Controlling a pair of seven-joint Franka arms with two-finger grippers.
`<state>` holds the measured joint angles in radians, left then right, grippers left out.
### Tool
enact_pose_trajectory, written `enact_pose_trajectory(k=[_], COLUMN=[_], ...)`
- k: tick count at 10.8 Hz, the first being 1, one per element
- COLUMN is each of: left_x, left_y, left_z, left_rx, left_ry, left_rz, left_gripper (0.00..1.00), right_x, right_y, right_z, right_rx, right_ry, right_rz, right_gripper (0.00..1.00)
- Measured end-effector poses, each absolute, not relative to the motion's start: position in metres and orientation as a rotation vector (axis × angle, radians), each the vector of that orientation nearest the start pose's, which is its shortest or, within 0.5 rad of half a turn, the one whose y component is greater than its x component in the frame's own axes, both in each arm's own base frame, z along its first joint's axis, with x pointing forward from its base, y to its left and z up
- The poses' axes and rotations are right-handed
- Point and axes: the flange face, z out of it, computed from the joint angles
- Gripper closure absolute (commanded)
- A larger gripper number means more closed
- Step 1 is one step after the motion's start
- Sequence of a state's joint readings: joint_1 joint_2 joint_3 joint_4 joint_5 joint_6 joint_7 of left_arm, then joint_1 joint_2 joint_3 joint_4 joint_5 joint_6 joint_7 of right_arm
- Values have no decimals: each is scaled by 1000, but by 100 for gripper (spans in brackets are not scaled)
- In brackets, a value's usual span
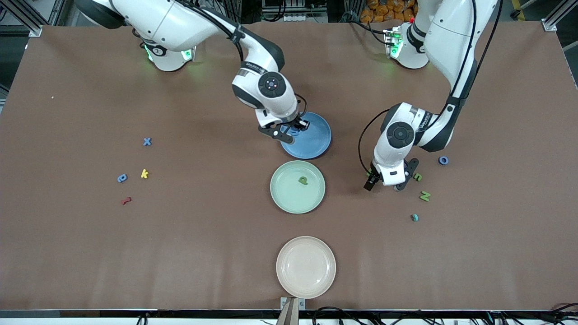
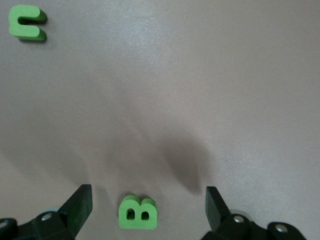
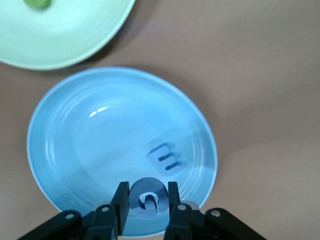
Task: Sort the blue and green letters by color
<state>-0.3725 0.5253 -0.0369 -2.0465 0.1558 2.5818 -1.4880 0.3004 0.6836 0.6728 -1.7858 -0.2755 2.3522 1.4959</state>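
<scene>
Blue G gripped in right hand over blue plate; green B btwn open left hand's fingers.

Blue G hangs over the blue E; green B, n, N, perhaps p lie flat.

tabletop plain brown | plates: blue plate, pale green plate, cream plate | blue g between right end effector black fingers | green b under left end effector | yellow k | red letter
</scene>
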Motion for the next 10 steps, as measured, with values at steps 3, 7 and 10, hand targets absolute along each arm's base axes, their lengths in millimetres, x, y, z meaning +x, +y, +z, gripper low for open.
enact_pose_trajectory(k=[3,7,10], left_x=[544,540,539], left_y=[-249,-255,-254], left_z=[183,179,177], left_rx=[-2795,-2807,-2810], left_ry=[-1414,-1400,-1388], left_rz=[-100,-90,-87], left_gripper=[0,0,0], right_x=[410,450,500], right_y=[523,494,421], right_z=[228,241,287], right_rx=[-2944,-2957,-3097], right_ry=[714,799,701], right_rz=[261,243,217], right_gripper=[0,0,0])
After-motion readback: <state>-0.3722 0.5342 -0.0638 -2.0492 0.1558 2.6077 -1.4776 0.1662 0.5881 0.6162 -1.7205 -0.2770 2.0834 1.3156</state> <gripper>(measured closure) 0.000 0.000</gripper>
